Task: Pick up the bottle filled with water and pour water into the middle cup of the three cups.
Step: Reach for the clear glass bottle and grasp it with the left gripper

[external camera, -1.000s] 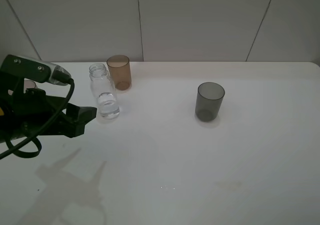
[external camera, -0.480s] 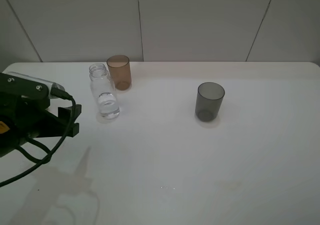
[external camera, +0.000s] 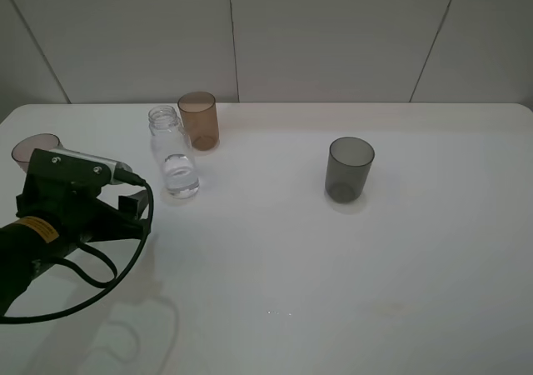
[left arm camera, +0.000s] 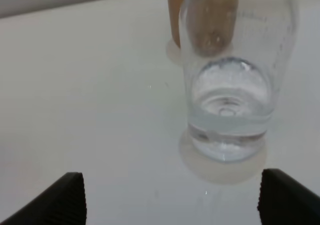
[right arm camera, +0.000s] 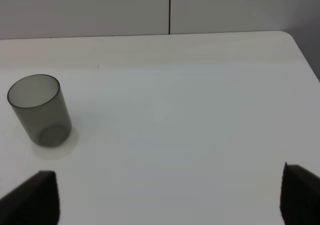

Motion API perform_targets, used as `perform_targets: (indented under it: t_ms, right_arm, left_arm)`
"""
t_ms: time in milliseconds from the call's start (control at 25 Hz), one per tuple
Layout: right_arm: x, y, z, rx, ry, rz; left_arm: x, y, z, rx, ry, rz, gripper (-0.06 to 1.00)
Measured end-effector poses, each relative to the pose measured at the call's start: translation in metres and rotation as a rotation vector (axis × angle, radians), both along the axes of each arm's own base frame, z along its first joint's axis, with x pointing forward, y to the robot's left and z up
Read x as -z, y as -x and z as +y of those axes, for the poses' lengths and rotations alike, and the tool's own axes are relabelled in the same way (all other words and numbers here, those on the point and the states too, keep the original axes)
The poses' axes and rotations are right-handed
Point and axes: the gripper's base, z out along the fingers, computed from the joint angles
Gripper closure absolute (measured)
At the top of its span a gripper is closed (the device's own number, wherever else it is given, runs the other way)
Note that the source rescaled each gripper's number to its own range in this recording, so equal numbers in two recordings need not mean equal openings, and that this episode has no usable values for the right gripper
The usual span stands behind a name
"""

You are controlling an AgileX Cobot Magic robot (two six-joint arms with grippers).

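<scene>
three cups stand on the table [external camera: 333, 275]: a pink cup [external camera: 32, 148] half hidden behind the left arm [external camera: 50, 225], the amber cup [external camera: 198, 121] in the middle, and a grey cup [external camera: 350, 169] well apart to the right. the bottle [external camera: 173, 154] stands upright just in front of the amber cup, uncapped, with water low in it. we judge the step in hand to be the reach for the bottle. the left gripper [left arm camera: 172, 205] is low over the table with its jaws apart and empty. the bottle sits ahead of the fingertips, nearer one than the other, not between them. the next move calls for going forward and across until the jaws straddle the body, then closing without nudging it into the amber cup. the right gripper [right arm camera: 167, 200] is spread wide too and holds nothing. the table is plain white and smooth; behind it is a pale panelled wall [external camera: 333, 33] with thin dark seams.
</scene>
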Motion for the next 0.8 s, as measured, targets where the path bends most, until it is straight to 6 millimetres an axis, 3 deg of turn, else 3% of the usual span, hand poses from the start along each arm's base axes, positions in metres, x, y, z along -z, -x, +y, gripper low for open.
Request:
perform_targets:
  t_ms: [320,800]
  right_arm:
    - [0.000,0.000,0.000,0.000,0.000,0.000]
    - [0.000,0.000,0.000,0.000,0.000,0.000]
  left_arm:
    - [0.000,-0.028,-0.020,0.003,0.060,-0.060,0.40]
    - [0.019,-0.055,-0.038,0.003,0.058,-0.061,0.41]
